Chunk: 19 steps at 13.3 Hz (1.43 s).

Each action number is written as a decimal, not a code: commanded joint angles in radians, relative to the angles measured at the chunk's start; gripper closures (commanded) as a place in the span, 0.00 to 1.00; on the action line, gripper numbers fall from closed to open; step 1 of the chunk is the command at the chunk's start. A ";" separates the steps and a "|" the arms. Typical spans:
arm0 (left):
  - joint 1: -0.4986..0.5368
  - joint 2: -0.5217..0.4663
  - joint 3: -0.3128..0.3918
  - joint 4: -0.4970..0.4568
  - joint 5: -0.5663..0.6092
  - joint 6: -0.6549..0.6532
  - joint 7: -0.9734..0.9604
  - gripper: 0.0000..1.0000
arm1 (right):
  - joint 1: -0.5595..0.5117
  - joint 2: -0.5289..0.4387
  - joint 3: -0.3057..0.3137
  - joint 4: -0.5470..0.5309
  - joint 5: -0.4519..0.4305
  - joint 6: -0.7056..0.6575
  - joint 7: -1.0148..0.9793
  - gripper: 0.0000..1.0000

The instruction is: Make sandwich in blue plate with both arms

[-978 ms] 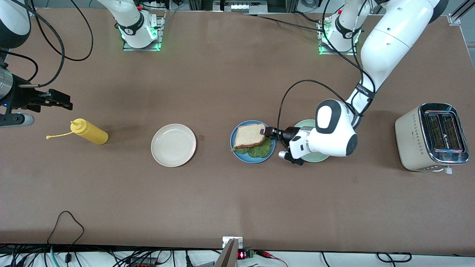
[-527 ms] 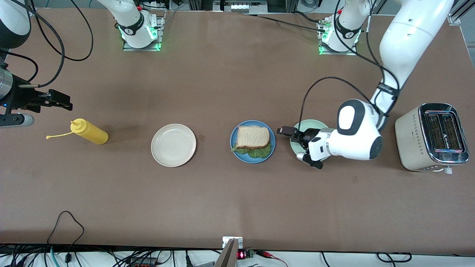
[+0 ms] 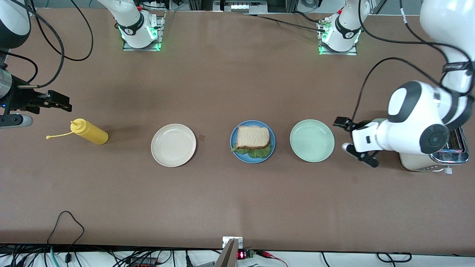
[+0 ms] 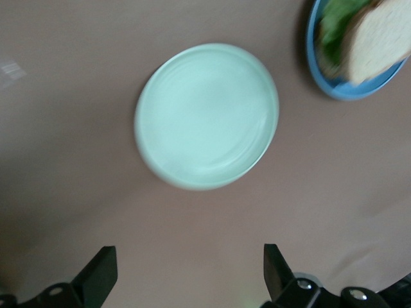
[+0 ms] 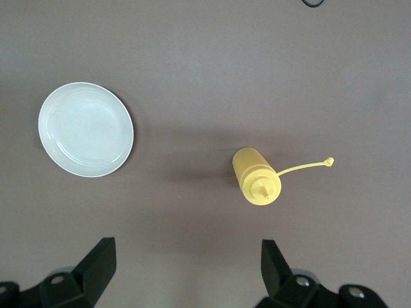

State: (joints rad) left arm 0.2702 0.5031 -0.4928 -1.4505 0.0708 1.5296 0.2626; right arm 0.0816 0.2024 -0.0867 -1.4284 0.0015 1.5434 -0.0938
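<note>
The sandwich (image 3: 253,137) lies on the blue plate (image 3: 235,145) mid-table: a pale bread slice on top, green lettuce (image 3: 256,151) sticking out beneath it. The left wrist view catches its edge, the sandwich (image 4: 377,40) on the blue plate (image 4: 340,90). My left gripper (image 3: 339,122) hangs open and empty over the table between the mint-green plate and the toaster, apart from the sandwich. In its own view the left gripper (image 4: 189,269) has nothing between its fingers. My right gripper (image 3: 61,101) waits open above the yellow bottle at the right arm's end, and shows as the right gripper (image 5: 186,266), empty.
An empty mint-green plate (image 3: 311,140) (image 4: 207,115) sits beside the blue plate toward the left arm's end. A cream-white plate (image 3: 173,145) (image 5: 85,128) sits toward the right arm's end, then a yellow squeeze bottle (image 3: 89,132) (image 5: 255,176). A toaster (image 3: 451,150) stands partly hidden under the left arm.
My left gripper opened, let go of the top bread slice and drew back over the mint-green plate toward the toaster. The slice settled flat. The right arm stayed still.
</note>
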 commanded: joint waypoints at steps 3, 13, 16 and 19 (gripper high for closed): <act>-0.066 -0.171 0.075 0.082 0.136 -0.131 -0.011 0.00 | 0.000 -0.008 0.001 -0.001 0.006 0.006 0.044 0.00; -0.266 -0.539 0.441 -0.312 -0.033 0.204 -0.145 0.00 | 0.001 -0.008 0.001 0.000 -0.003 0.020 0.075 0.00; -0.264 -0.534 0.441 -0.308 -0.032 0.178 -0.148 0.00 | 0.001 -0.008 0.001 0.000 -0.003 0.020 0.074 0.00; -0.275 -0.526 0.436 -0.283 -0.032 0.176 -0.161 0.00 | 0.001 -0.008 0.001 0.000 -0.003 0.020 0.075 0.00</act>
State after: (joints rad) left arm 0.0091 -0.0155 -0.0538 -1.7448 0.0199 1.7112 0.1230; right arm 0.0820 0.2022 -0.0874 -1.4279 0.0012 1.5599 -0.0277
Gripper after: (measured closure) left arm 0.000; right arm 0.000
